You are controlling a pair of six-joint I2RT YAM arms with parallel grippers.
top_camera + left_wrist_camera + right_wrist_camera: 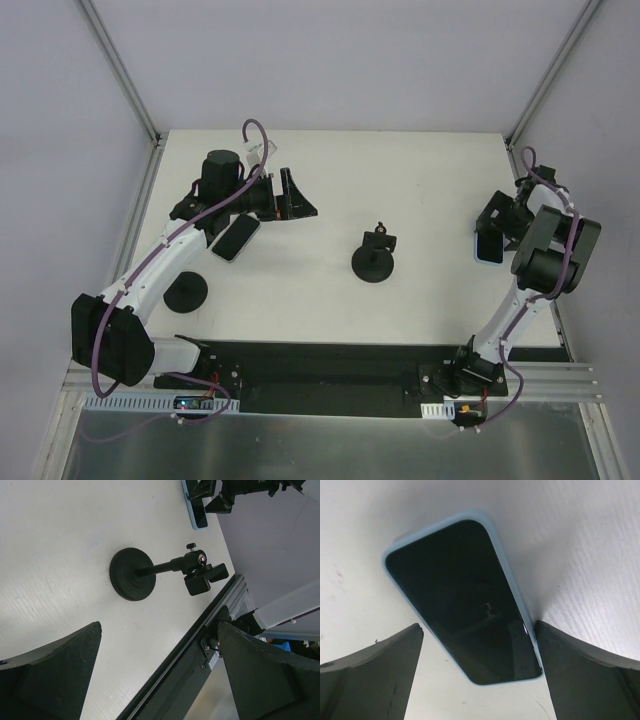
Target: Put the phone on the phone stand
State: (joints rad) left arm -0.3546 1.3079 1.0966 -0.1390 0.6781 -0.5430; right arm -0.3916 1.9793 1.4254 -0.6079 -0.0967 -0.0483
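The phone (pixel 235 238), black screen with a thin white rim, lies flat on the table at the left, beside my left arm's forearm. The phone stand (pixel 375 256) stands at the table's middle, and it also shows in the left wrist view (pixel 150 572) with its disc base, post and clamp cradle. My left gripper (pixel 297 197) is open and empty, beyond and to the right of the phone, with wide-apart jaws (pixel 157 635). My right gripper (pixel 488 232) is open, straddling a light-blue-cased phone (pixel 462 597). Its right finger (pixel 580 665) touches that phone's edge.
The light-blue-cased phone (pixel 488 248) lies on the table at the far right, and shows in the left wrist view (pixel 195 510). A separate black round disc (pixel 187 291) sits near the left arm. White walls enclose the table. A black rail (pixel 320 370) runs along the near edge.
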